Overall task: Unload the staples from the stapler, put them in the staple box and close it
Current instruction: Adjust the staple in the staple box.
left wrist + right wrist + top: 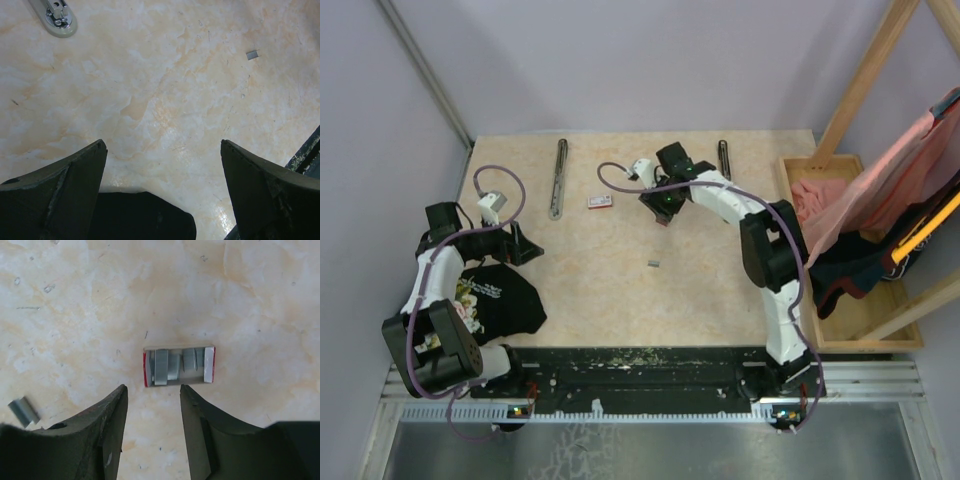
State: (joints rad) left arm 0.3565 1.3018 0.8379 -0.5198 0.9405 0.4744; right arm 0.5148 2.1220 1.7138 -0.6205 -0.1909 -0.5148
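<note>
Fingers (pixel 95 440) of the right gripper (pixel 154 392) stand partway apart at the bottom of its wrist view, with nothing between them. At the lower left of that view, just off one fingertip, lies a loose piece of staples (pixel 24 411). A little ahead sits the small red-and-white box (pixel 179 366) with more grey strips in it. The left gripper (pixel 164 150) hangs wide open and empty at the left of the top view, over the edge of a black cloth (pixel 145 217).

To me the job in hand looks like gathering loose staples. That piece is thin and lies flat, so the jaws should drop straight down astride it, tips right to the table (pixel 610 300), without nudging the light box.

Farther up the top view, the stapler (pixel 558 178) lies well left of the box. There is bare tabletop all around. The wooden crate (pixel 880 330) hems the right edge.
</note>
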